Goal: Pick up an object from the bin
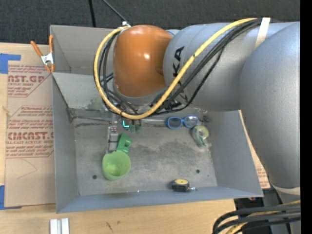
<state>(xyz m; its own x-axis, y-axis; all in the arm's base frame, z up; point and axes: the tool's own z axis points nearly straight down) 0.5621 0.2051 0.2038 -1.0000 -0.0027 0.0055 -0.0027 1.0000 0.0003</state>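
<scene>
The orange wrist cover (139, 60) hangs above the green plastic scoop (116, 165) by the grey metal bin's (63, 130) left wall, probably to grasp its handle; whether the jaws are apart or together cannot be told.

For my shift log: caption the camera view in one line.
Gripper at the handle of the green scoop; blue glasses and a yellow-black thing lie apart.

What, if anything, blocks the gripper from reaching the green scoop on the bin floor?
Likely yes, it can reach: nothing lies in the way. The gripper hangs right by the handle of the green scoop, with bare bin floor around it; the blue glasses lie well off.
</scene>
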